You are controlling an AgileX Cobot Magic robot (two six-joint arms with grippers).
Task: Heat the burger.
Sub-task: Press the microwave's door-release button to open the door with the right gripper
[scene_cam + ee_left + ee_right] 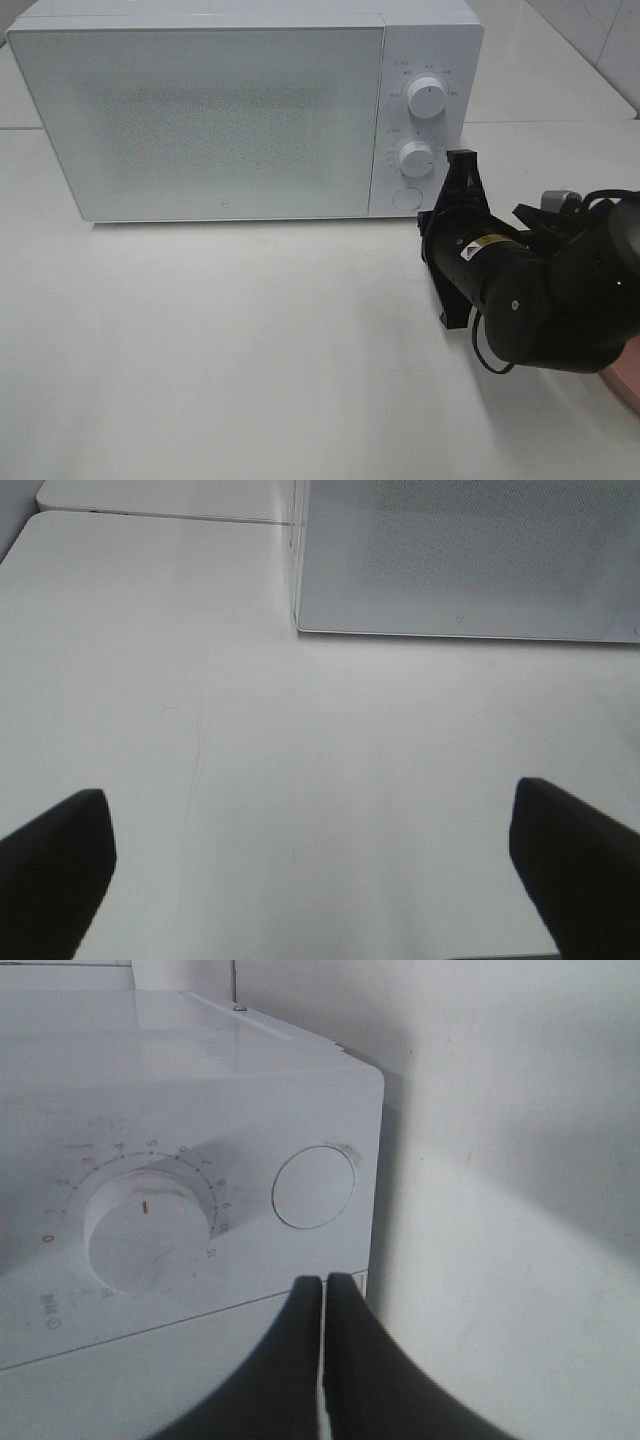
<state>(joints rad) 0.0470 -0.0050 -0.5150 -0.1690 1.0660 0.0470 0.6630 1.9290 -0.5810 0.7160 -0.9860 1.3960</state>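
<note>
white table point(250, 380) fills the scene, and no view shows the burger, so we cannot say where it lies. at the left, only the left wrist view catches the left gripper point(310, 792), its jaws wide apart over bare tabletop. the microwave point(200, 110) stands behind with its door shut. right of the door sit two knobs, and below them the round button point(407, 198). the right gripper point(462, 165) hovers close by it. the right wrist view shows what the high view cannot: its jaws pressed together on nothing, tips near the button. we judge the step to be opening the door, and the next move calls for a straight push on that button, clear of the lower knob point(150, 1235)
</note>
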